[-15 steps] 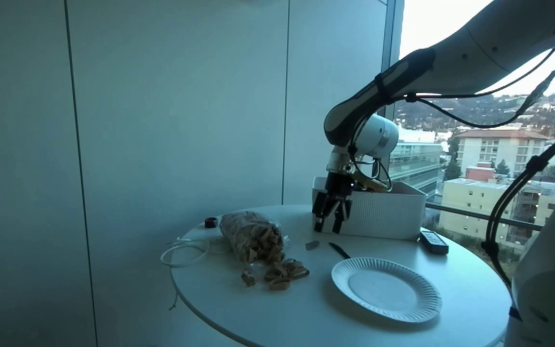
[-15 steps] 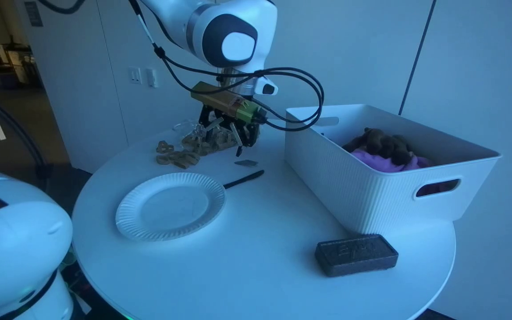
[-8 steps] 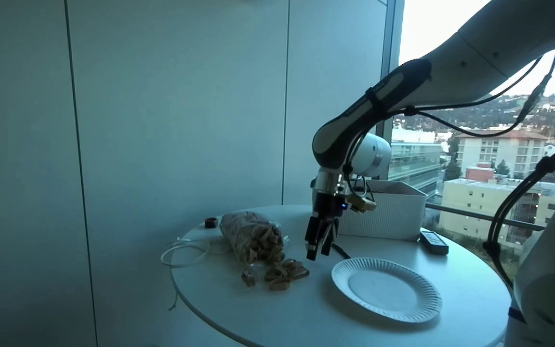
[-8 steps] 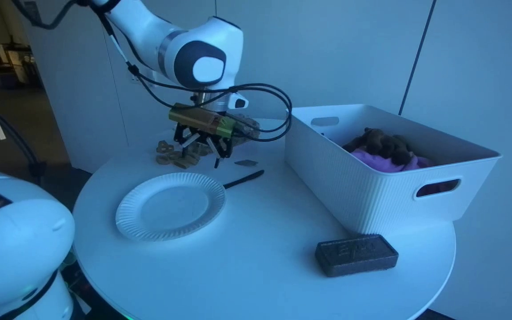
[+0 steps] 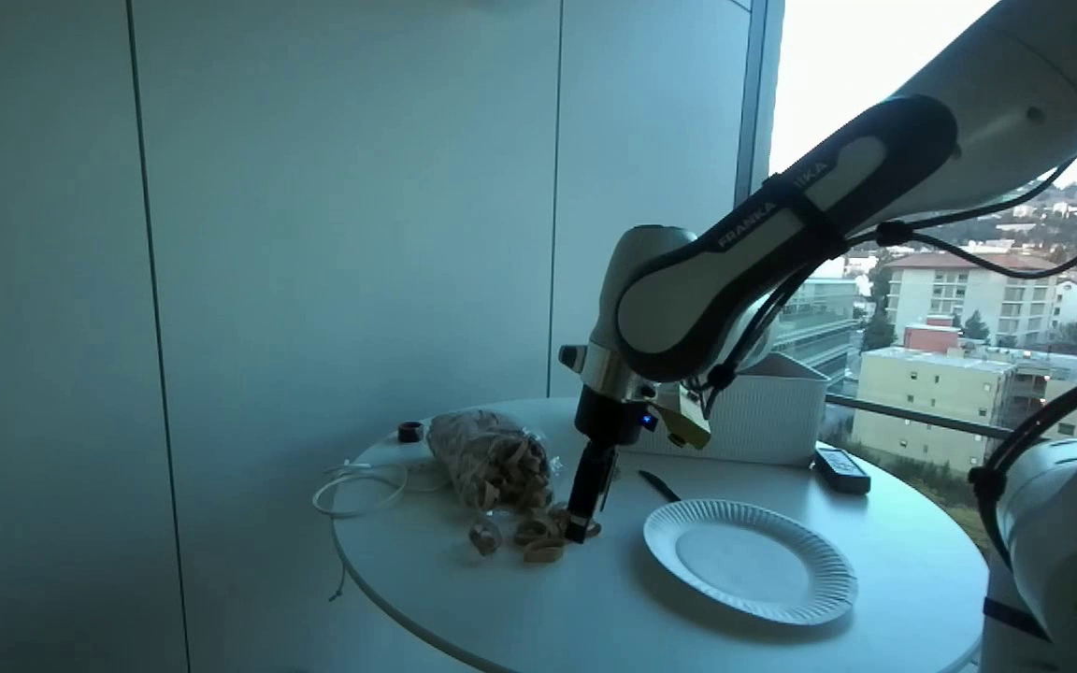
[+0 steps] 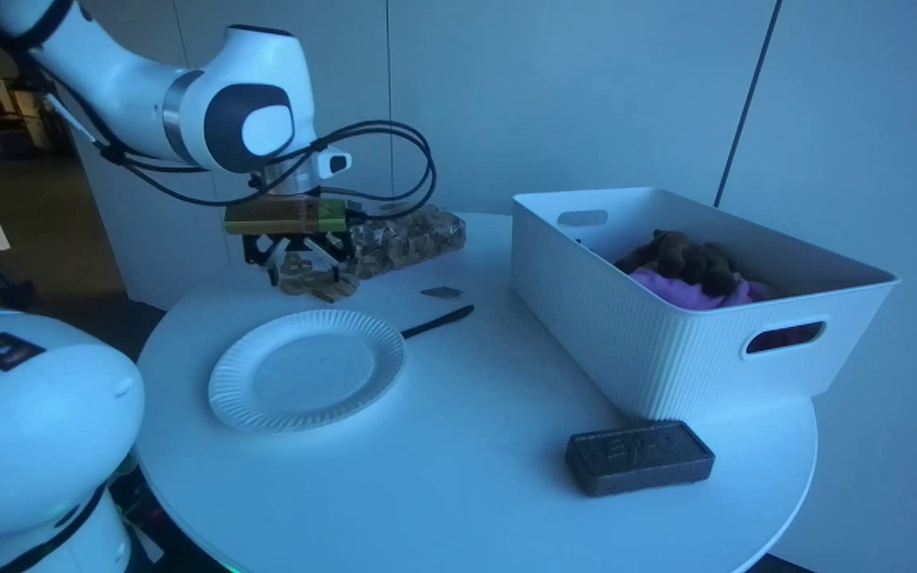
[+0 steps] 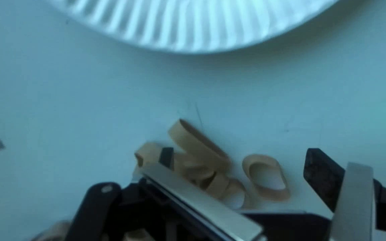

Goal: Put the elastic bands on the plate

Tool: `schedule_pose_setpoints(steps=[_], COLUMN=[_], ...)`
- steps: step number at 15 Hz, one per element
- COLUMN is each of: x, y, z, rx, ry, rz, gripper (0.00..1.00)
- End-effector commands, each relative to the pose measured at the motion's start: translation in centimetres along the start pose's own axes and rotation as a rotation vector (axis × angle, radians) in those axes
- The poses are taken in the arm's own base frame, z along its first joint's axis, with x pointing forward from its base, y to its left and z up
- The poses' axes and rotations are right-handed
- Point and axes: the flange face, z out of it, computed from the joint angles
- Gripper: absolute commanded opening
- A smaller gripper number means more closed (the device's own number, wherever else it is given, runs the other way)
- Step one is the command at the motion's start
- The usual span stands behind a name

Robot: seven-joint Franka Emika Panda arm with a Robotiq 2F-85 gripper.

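Note:
Several tan elastic bands (image 5: 543, 552) lie loose on the white table in front of a clear bag of bands (image 5: 492, 453). They show in an exterior view (image 6: 317, 285) and in the wrist view (image 7: 198, 145), where a single band (image 7: 275, 194) lies apart from the cluster. The white paper plate (image 5: 744, 565) is bare; it also shows in an exterior view (image 6: 311, 370), and its rim is in the wrist view (image 7: 193, 30). My gripper (image 7: 243, 162) is open and empty, low over the bands, the lone band between its fingertips. It points down in both exterior views (image 5: 578, 531) (image 6: 305, 277).
A black knife (image 6: 438, 321) lies beside the plate, with a small grey piece (image 6: 442, 292) near it. A tall white bin (image 6: 586, 318) with dark and purple items stands on the table. A dark block (image 6: 639, 458) sits before it. A white cord (image 5: 361, 513) hangs at the table's edge.
My gripper has come down and away from the white bin to the loose bands, staying open. It has also turned. The bands and the plate have not moved.

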Motion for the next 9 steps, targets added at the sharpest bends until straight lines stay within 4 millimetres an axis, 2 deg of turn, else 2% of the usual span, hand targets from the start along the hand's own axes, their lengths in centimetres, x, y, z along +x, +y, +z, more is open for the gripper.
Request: schedule_pose_setpoints(steps=[1,4,7,9], x=[2.4,3.3,1.9,1.0], y=[-0.9,0.4,2.2,2.5], z=[-0.8,0.7,2.9,4.5], rx=[-0.134,-0.246,-0.278,-0.27], ry=[0.109,0.189,0.129,0.055], rz=[-0.095,-0.108,-0.003,0.053], gripper=[1.0,1.0,1.0,1.0])
